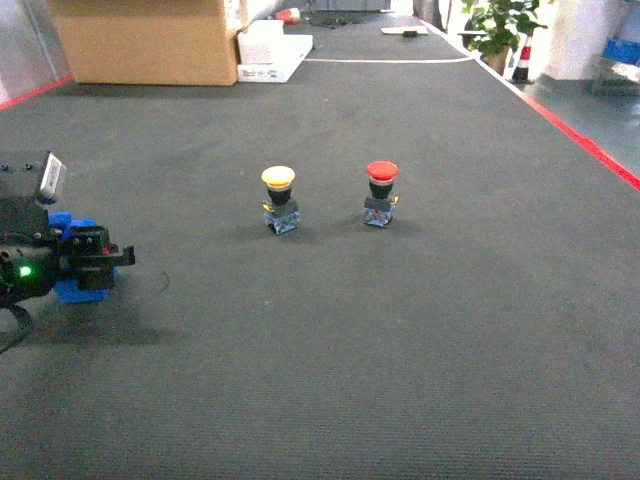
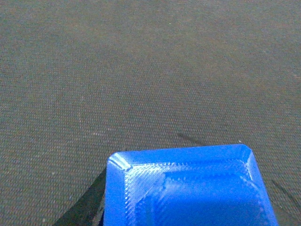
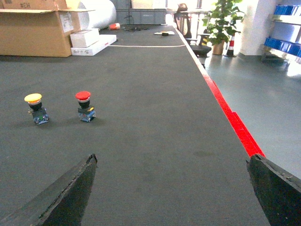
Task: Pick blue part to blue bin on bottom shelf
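The blue part (image 2: pixel 188 188) fills the bottom of the left wrist view, a flat moulded piece with chamfered corners. One black finger (image 2: pixel 82 212) shows against its left side. In the head view my left gripper (image 1: pixel 108 258) is low at the far left of the dark mat, shut on the blue part (image 1: pixel 68 290). My right gripper (image 3: pixel 171 160) shows only in the right wrist view. It is wide open above bare mat with nothing between its fingers. Blue bins on a distant rack are in view.
A yellow push button (image 1: pixel 279 198) and a red push button (image 1: pixel 381 191) stand mid-mat. A cardboard box (image 1: pixel 145 40) and white boxes (image 1: pixel 272 50) sit at the back left. A red line (image 3: pixel 233 120) edges the mat's right side. Blue containers (image 3: pixel 281 43) on a distant rack.
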Robot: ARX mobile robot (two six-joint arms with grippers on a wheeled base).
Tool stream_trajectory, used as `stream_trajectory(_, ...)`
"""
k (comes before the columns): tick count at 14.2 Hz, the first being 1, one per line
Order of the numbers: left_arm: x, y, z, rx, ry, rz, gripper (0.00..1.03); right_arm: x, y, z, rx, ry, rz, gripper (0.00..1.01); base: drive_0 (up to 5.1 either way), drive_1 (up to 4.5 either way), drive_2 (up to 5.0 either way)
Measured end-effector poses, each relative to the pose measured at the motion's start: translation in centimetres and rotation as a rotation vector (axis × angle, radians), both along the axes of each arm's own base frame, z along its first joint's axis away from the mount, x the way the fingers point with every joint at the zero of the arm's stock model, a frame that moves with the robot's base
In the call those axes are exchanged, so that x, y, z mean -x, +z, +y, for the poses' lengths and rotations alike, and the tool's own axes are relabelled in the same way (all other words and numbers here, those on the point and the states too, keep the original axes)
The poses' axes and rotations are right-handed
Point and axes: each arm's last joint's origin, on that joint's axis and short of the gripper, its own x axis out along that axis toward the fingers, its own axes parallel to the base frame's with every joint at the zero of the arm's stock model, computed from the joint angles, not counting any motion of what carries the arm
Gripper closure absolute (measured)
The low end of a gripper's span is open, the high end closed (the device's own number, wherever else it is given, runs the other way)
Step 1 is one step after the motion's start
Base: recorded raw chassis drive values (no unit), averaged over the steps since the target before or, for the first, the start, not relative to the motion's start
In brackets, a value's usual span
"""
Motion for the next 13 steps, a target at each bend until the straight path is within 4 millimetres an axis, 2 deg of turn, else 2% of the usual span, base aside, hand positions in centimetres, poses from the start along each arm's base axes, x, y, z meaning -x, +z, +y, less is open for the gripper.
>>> stream_trajectory(3,3.8,2.1,-0.1,0.011,0.006,-0.053,0.58,0.0,0.0,0.0,0.000,0.000,0.000,0.03,0.0,0.00,0.0)
stream_trajectory(5,8.4,4.4,-0.3,0.005,0.014,-0.080,0.58,0.0,0.0,0.0,0.000,0.000,0.000,0.03,0.0,0.00,0.0)
stream_trajectory(8,15.6,9.2,-2.1,-0.031,0.045,-0.137,0.59,0.0,0.0,0.0,0.000,0.000,0.000,0.03,0.0,0.00,0.0)
stream_trajectory(9,17.5,10.9,-3.0,-0.041,0.046,-0.177,0.59,0.0,0.0,0.0,0.000,0.000,0.000,0.03,0.0,0.00,0.0)
stream_trajectory(11,19.3,12.8,-3.8,-0.044,0.049,-0.234,0.59,0.0,0.0,0.0,0.000,0.000,0.000,0.03,0.0,0.00,0.0)
stream_trajectory(12,22.0,15.1,-4.6,-0.042,0.063,-0.314,0.59,0.0,0.0,0.0,0.000,0.000,0.000,0.03,0.0,0.00,0.0)
stream_trajectory(13,24.6,16.4,-4.8,-0.047,0.097,-0.369,0.59,0.0,0.0,0.0,0.000,0.000,0.000,0.03,0.0,0.00,0.0)
